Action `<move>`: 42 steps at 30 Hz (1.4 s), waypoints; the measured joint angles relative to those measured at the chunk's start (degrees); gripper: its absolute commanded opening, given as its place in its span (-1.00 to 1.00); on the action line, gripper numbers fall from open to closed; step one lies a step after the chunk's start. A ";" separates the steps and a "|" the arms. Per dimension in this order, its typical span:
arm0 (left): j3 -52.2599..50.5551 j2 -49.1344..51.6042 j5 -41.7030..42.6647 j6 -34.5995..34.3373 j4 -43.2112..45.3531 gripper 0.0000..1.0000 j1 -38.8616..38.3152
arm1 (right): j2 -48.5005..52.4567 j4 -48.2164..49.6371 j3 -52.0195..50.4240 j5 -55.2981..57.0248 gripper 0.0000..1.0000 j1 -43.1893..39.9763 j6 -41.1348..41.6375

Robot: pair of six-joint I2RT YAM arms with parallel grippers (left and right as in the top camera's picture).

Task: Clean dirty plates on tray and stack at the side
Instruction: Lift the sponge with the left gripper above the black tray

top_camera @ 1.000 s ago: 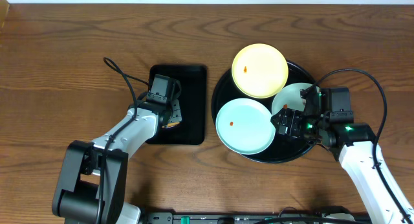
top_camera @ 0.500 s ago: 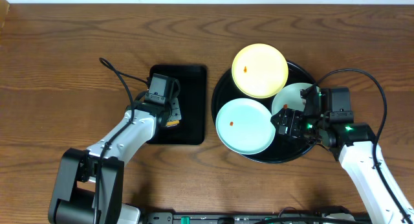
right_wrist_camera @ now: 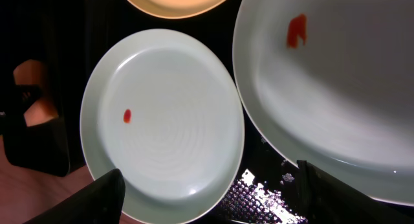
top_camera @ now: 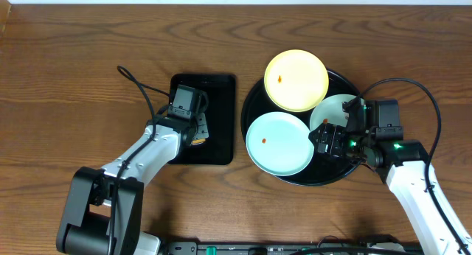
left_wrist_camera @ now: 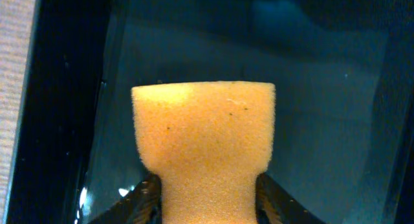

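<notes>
All three plates lie on the round black tray (top_camera: 252, 93), each carrying an orange-red speck: yellow plate (top_camera: 296, 79) at 12 o'clock, one mint plate (top_camera: 277, 143) at 7, another mint plate (top_camera: 335, 111) at 3. None looks wiped or stacked aside yet. The left gripper (left_wrist_camera: 207, 193) pinches a yellow sponge (left_wrist_camera: 204, 133) over the rectangular tray (top_camera: 221, 85). The right gripper (right_wrist_camera: 217, 198) hangs wide apart and empty above the mint plates.
</notes>
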 measured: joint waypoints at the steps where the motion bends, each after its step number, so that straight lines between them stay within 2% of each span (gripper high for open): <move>1: 0.00 0.07 0.00 0.00 0.07 -0.27 -0.02 | 0.00 0.00 0.00 0.00 0.66 0.00 0.00; 2: 0.00 0.22 -0.02 0.04 0.24 -0.38 -0.02 | 0.00 0.00 0.00 0.00 0.67 0.00 0.00; 5: 0.00 0.68 0.00 -0.33 0.79 -0.52 -0.02 | 0.00 -0.04 0.00 0.00 0.67 0.00 0.00; 6: 0.00 0.83 0.00 -0.33 0.92 -0.62 -0.02 | 0.00 -0.04 0.00 0.00 0.67 0.00 0.00; 7: 0.00 0.92 -0.04 -0.31 1.03 -0.82 -0.02 | 0.00 -0.07 0.00 0.00 0.67 0.00 0.00; 8: 0.00 0.96 -0.02 -0.70 1.09 -0.85 -0.02 | 0.00 -0.07 0.00 0.00 0.67 0.00 0.00; 15: 0.00 1.22 0.02 -0.31 1.29 -0.86 -0.02 | 0.00 -0.07 0.00 0.00 0.71 0.00 0.00; 19: 0.20 0.63 3.34 1.44 1.03 -0.86 -0.02 | 0.00 -0.09 0.00 0.00 0.72 -0.02 0.00; 22: 0.35 -2.21 8.55 3.32 0.90 -0.86 -0.02 | 0.00 -0.17 0.00 -0.13 0.57 0.00 0.00; 24: 0.66 -5.46 11.02 3.89 0.37 -0.86 -0.09 | 0.00 -0.37 0.00 -0.66 0.36 0.00 -0.26; 26: 1.38 -8.50 12.52 4.35 -0.39 -0.85 -0.09 | 0.00 -0.66 -0.02 -1.07 0.24 0.00 -0.20; 30: 2.23 -11.80 14.08 4.94 -0.66 -0.85 -0.09 | 0.00 -0.66 -0.28 -1.53 0.21 0.00 0.00; 42: 2.23 -11.85 14.93 4.96 -1.33 -0.85 -0.09 | 0.00 -0.37 -1.49 -1.46 0.16 3.30 0.17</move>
